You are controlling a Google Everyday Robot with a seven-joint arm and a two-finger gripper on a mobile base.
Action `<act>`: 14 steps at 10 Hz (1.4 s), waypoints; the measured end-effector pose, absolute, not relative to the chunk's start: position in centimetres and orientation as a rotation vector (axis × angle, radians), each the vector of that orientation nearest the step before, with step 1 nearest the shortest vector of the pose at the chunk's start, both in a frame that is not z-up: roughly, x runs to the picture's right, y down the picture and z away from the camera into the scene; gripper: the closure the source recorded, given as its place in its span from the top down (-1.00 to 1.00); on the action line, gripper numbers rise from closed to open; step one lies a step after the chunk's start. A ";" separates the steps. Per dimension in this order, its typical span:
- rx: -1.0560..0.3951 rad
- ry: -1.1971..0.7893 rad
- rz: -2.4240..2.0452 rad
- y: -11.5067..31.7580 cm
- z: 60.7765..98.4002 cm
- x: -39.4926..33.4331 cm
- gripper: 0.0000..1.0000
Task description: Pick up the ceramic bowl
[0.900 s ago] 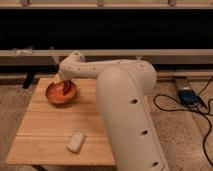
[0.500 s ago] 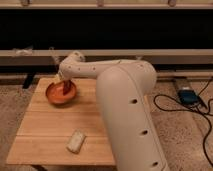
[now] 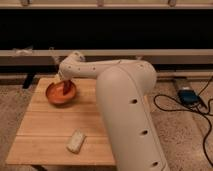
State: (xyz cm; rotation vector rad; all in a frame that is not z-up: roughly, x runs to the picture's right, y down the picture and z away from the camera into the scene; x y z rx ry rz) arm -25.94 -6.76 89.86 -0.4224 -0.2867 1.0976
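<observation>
The ceramic bowl (image 3: 60, 93) is round, shallow and glossy orange-brown. It sits on the wooden table (image 3: 50, 125) near its far left corner. My white arm reaches from the right foreground across the table to it. The gripper (image 3: 65, 85) points down toward the bowl at its right half, well above the inside surface. The wrist hides the bowl's far right rim.
A small white oblong object (image 3: 75, 141) lies on the table near its front edge. A blue device (image 3: 188, 95) with black cables lies on the speckled floor to the right. A dark wall with pale rails runs behind the table.
</observation>
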 end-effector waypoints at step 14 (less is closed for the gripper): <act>-0.452 -0.220 1.070 -6.7 92.8 -24.1 0.51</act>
